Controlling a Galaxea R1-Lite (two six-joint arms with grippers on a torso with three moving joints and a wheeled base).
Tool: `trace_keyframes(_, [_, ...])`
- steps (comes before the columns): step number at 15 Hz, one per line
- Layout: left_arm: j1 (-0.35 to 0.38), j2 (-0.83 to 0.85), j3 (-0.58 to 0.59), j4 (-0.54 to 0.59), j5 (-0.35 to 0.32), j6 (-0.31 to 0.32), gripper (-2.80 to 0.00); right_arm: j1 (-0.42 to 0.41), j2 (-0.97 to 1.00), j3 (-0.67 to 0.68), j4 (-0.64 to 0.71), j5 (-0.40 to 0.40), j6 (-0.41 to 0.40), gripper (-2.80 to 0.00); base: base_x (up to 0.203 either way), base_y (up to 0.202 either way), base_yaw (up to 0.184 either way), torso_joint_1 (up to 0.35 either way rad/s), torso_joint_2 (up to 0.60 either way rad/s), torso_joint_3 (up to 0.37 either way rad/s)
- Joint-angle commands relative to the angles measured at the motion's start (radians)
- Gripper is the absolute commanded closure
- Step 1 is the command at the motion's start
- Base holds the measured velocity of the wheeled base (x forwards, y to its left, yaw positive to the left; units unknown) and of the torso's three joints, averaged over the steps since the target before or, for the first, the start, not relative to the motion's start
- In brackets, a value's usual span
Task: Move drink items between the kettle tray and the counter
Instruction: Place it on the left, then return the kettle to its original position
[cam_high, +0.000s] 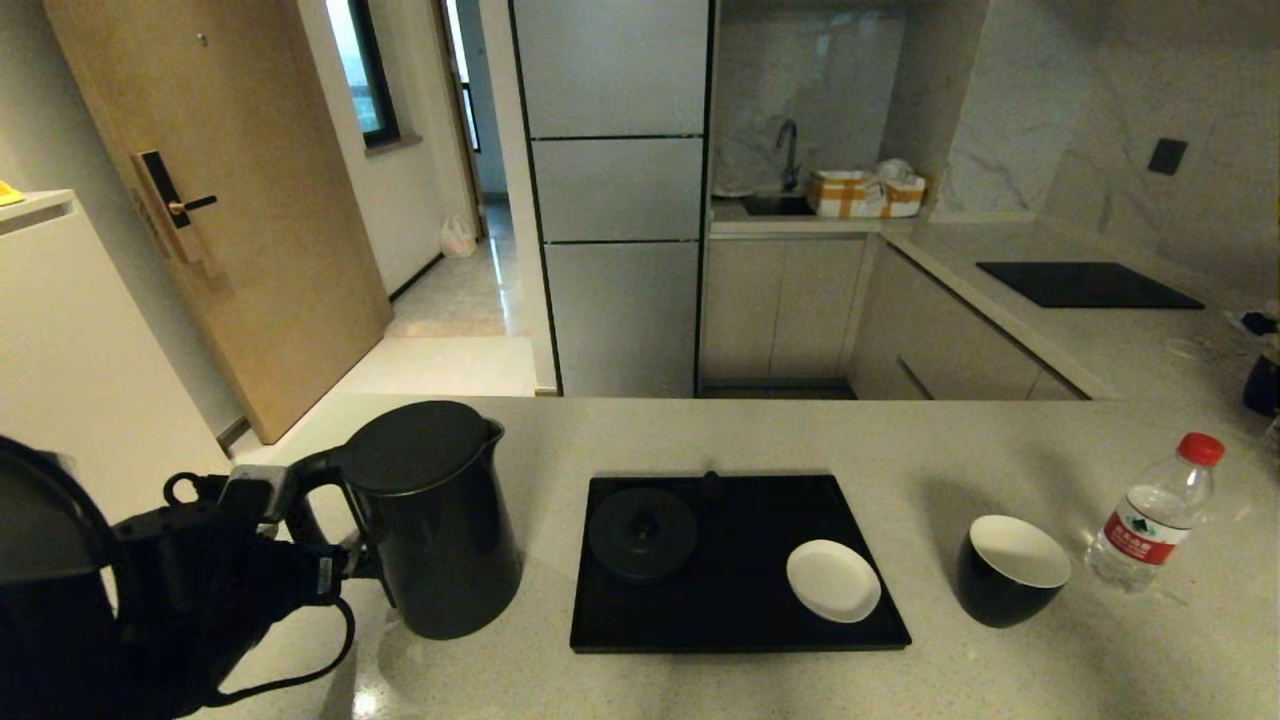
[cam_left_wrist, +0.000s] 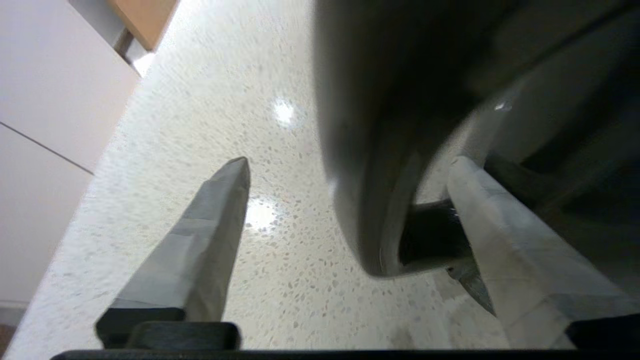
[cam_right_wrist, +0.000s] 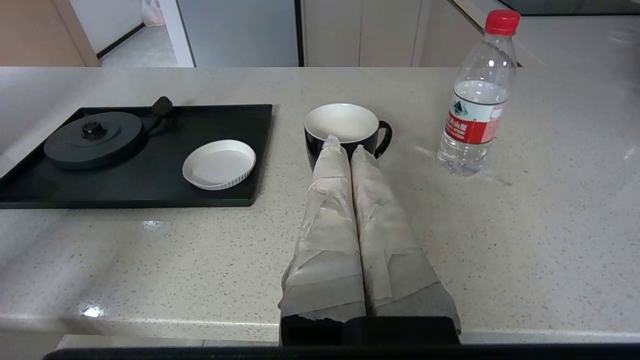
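The tall black kettle (cam_high: 435, 520) stands on the beige counter (cam_high: 700, 430), left of the black kettle tray (cam_high: 740, 610). My left gripper (cam_high: 300, 505) is open around the kettle's handle (cam_left_wrist: 370, 150), which sits close to one finger with a gap to the other; midpoint of the left gripper (cam_left_wrist: 350, 162). The round kettle base (cam_high: 641, 533) on the tray is bare. The black cup (cam_high: 1010, 570) and the red-capped bottle (cam_high: 1150, 525) stand on the counter right of the tray. My right gripper (cam_right_wrist: 342, 145) is shut and empty, just short of the cup (cam_right_wrist: 345, 122); it does not show in the head view.
A white saucer (cam_high: 832, 580) lies on the tray's right half. A black cooktop panel (cam_high: 1085, 285) is set in the far side counter, with a dark object (cam_high: 1262, 380) at the right edge. The bottle (cam_right_wrist: 475, 100) stands to the right of the cup.
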Motion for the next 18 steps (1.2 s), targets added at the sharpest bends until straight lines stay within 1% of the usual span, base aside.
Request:
trace_keyframes(1, [0.001, -0.101, 0.049, -0.01, 0.001, 0.002, -2.8, 0.0, 0.0, -0.001, 0.0, 0.001, -0.001, 0.0, 0.0, 0.0, 0.0, 0.0, 0.0, 0.0])
trace_keyframes(4, [0.001, -0.204, 0.108, -0.01, 0.003, 0.006, -2.8, 0.0, 0.0, 0.001, -0.001, 0.001, -0.001, 0.0, 0.0, 0.0, 0.0, 0.0, 0.0, 0.0])
trace_keyframes(6, [0.001, -0.307, 0.149, -0.003, 0.009, 0.009, -2.8, 0.0, 0.0, 0.001, 0.0, 0.001, -0.001, 0.0, 0.0, 0.0, 0.0, 0.0, 0.0, 0.0])
trace_keyframes(8, [0.005, -0.449, 0.153, 0.067, 0.027, 0.016, -2.8, 0.0, 0.0, 0.0, 0.0, 0.001, -0.001, 0.0, 0.0, 0.0, 0.0, 0.0, 0.0, 0.0])
trace_keyframes(9, [0.007, -0.561, 0.139, 0.141, 0.043, 0.021, 0.0, 0.0, 0.0, -0.001, -0.001, 0.001, -0.001, 0.0, 0.0, 0.0, 0.0, 0.0, 0.0, 0.0])
trace_keyframes(10, [0.008, -0.68, 0.107, 0.253, 0.062, 0.027, 0.0, 0.0, 0.0, -0.001, 0.0, 0.001, -0.001, 0.0, 0.0, 0.0, 0.0, 0.0, 0.0, 0.0])
trace_keyframes(11, [0.009, -0.793, 0.054, 0.402, 0.079, 0.026, 0.0, 0.0, 0.0, -0.001, -0.001, 0.001, -0.001, 0.0, 0.0, 0.0, 0.0, 0.0, 0.0, 0.0])
trace_keyframes(12, [0.01, -0.918, -0.042, 0.643, 0.09, 0.014, 0.0, 0.0, 0.0, -0.001, 0.0, 0.001, -0.001, 0.0, 0.0, 0.0, 0.0, 0.0, 0.0, 0.0])
trace_keyframes(13, [0.01, -1.029, -0.15, 0.937, 0.095, -0.007, 0.0, 0.0, 0.0, 0.0, 0.0, 0.001, -0.001, 0.0, 0.0, 0.0, 0.0, 0.0, 0.0, 0.0])
trace_keyframes(14, [0.009, -1.113, -0.278, 1.233, 0.09, -0.046, 0.0, 0.0, 0.0, -0.001, 0.0, 0.001, -0.001, 0.0, 0.0, 0.0, 0.0, 0.0, 0.0, 0.0])
trace_keyframes(15, [0.009, -1.212, -0.4, 1.478, 0.075, -0.086, 0.0, 0.0, 0.0, 0.001, -0.001, 0.001, -0.001, 0.0, 0.0, 0.0, 0.0, 0.0, 0.0, 0.0])
trace_keyframes(16, [0.011, -1.313, -0.477, 1.631, 0.06, -0.117, 0.0, 0.0, 0.0, -0.001, -0.001, 0.001, -0.001, 0.0, 0.0, 0.0, 0.0, 0.0, 0.0, 0.0])
trace_keyframes(18, [0.022, -1.491, -0.524, 1.81, 0.039, -0.144, 0.0, 0.0, 0.0, -0.001, 0.0, 0.001, -0.001, 0.0, 0.0, 0.0, 0.0, 0.0, 0.0, 0.0])
